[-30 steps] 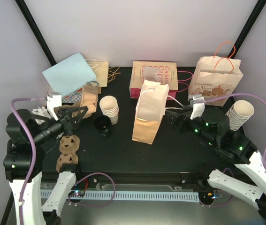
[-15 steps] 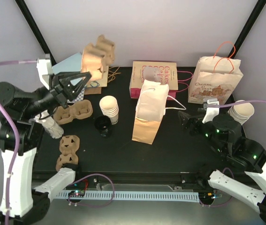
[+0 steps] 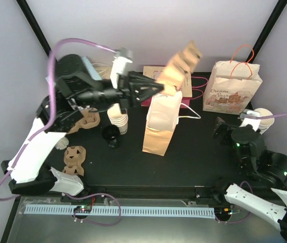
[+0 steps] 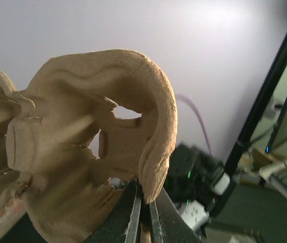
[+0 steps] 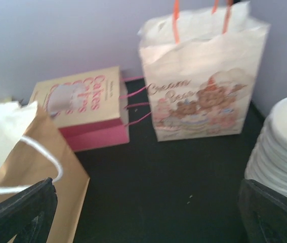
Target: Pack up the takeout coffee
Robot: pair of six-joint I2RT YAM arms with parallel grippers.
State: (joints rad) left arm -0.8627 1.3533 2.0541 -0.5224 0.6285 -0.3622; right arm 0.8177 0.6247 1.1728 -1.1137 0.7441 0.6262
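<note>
At the left of the black table, spare moulded-pulp carriers lie flat. Just right of them stand the takeout coffee cups, untouched by either arm. The cream paper cups sit upright, nested together in a short stack. A round black cup stands just in front of them.

Above both, the left gripper reaches across mid-air. Its jaws are pressed together on the edge of one brown carrier, which hangs blurred over the open mouth of the kraft bag. The left wrist view shows the dark fingers closed tight on the carrier's thin moulded wall.

Behind the kraft bag stands a pink "Cakes" bag, and further right a cream printed bag with orange handles. At the right edge, the right gripper is well above the table with its jaws spread wide and nothing between them. Just beyond it is a tall stack of cups.

The paper cups look light and thin-walled, likely to buckle under a hard squeeze and to tip at a nudge. The safest hold appears to be a gentle pinch across the side just under the rolled rim, where the paper is stiffest. The black cup looks smooth and stands upright, probably best taken by its side. Whether the black cup holds any liquid cannot be told.
</note>
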